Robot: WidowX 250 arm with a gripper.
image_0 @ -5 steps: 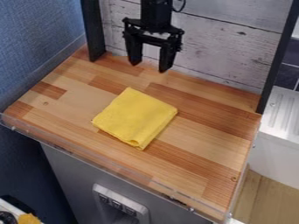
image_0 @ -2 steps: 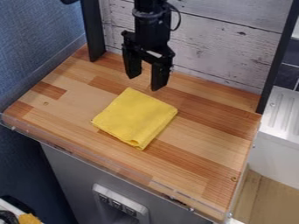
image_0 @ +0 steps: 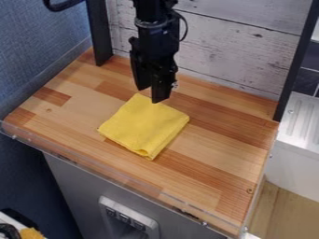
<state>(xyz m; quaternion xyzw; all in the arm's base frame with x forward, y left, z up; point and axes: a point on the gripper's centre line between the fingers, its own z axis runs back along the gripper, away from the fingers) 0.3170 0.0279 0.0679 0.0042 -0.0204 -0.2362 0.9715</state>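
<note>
Largest in view: butcher-block countertop [image_0: 211, 149], laid in light and reddish-brown wooden strips, with small round marks near the left and right edges. To the left, textured blue wall [image_0: 37, 46]; along the rear edge, upright backboard [image_0: 230, 42] of pale, weathered planks with dark knots and seams. Below the near edge, gray front panel [image_0: 81, 177]. To the right, white ribbed unit [image_0: 302, 121], with dark tiles [image_0: 310, 81] behind and light wood-look floor [image_0: 280, 210] in front. At either side of the backboard, black upright [image_0: 100, 37] at left and taller-looking black post [image_0: 296, 60] at right. Along the near edge of the countertop, narrow transparent strip [image_0: 118, 179]. From the top edge, black arm [image_0: 156, 28], directed downward. On the countertop, left of center, yellow cloth [image_0: 142, 128], folded into a flat, roughly square pad, turned corner-on, with layered folds at the near corner. Over the far corner of the cloth, gripper [image_0: 151, 95], fingers released and tips apart, with nothing grasped; contact with the cloth impossible to tell. Smallest: row of dark switches [image_0: 125, 218] on the gray front panel.
</note>
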